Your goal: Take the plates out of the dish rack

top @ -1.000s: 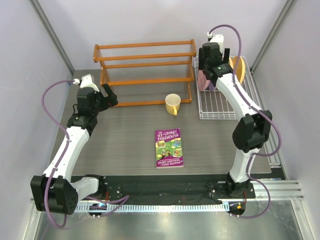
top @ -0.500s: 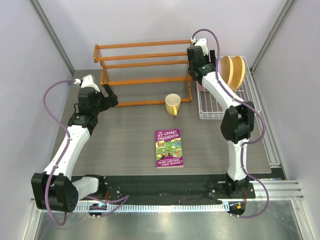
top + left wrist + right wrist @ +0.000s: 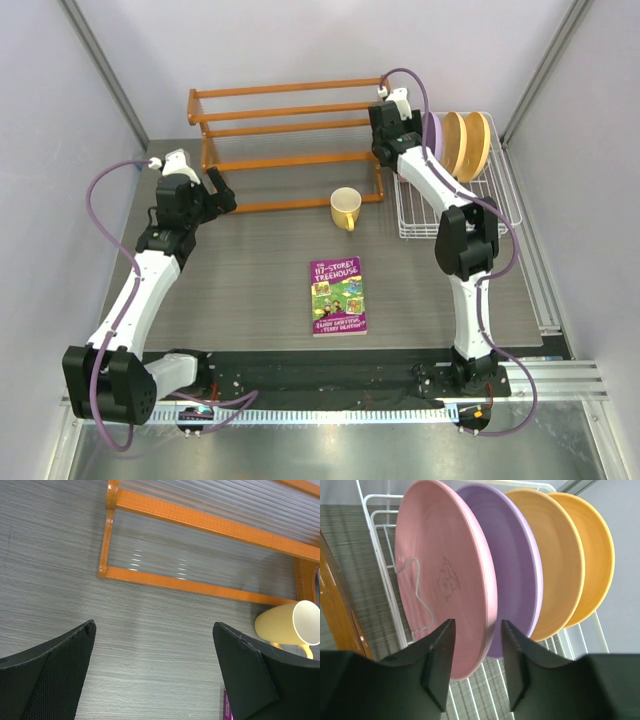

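pink plate [image 3: 445, 580] upright, end of row in dish rack [image 3: 430, 215] | right fingers [image 3: 440, 660] part-open astride its upper rim, nothing pinched yet | left fingers [image 3: 55, 680] wide, empty, over desk [image 3: 165, 645] | risk: far finger crowds lilac plate [image 3: 520, 580], may drag it; shallow rim hold may slip
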`<state>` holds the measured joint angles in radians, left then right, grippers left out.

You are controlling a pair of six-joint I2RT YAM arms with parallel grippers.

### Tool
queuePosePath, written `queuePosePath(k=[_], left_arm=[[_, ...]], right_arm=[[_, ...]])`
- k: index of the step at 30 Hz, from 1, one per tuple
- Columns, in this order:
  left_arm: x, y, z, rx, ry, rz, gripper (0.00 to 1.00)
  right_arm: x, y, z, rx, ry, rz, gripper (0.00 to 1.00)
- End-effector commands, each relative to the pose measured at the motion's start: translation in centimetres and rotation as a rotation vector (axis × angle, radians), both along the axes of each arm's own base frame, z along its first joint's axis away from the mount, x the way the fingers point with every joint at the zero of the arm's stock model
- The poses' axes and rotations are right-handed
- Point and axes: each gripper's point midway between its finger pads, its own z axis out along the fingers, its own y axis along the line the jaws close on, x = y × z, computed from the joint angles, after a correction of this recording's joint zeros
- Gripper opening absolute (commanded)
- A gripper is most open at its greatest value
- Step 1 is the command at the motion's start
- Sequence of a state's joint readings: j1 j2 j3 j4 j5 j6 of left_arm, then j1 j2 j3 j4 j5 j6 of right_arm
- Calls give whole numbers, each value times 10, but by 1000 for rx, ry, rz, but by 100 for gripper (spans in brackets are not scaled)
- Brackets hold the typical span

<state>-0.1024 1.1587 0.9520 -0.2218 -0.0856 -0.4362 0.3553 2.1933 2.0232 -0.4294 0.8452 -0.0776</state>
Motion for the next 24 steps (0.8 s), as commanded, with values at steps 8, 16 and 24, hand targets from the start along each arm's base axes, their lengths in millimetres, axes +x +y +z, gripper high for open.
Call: queuePosePath(k=[8, 16, 24], left_arm=[[2, -2, 1, 4, -17, -22, 99], [5, -6, -3, 5, -6, -43, 99], [10, -10, -15, 18, 51, -71, 99]], right_arm=[[-15, -21, 5, -22, -15, -70, 8], [-31, -32, 47, -58, -168, -143, 1], [-57, -50, 98, -171, -322, -250, 1]])
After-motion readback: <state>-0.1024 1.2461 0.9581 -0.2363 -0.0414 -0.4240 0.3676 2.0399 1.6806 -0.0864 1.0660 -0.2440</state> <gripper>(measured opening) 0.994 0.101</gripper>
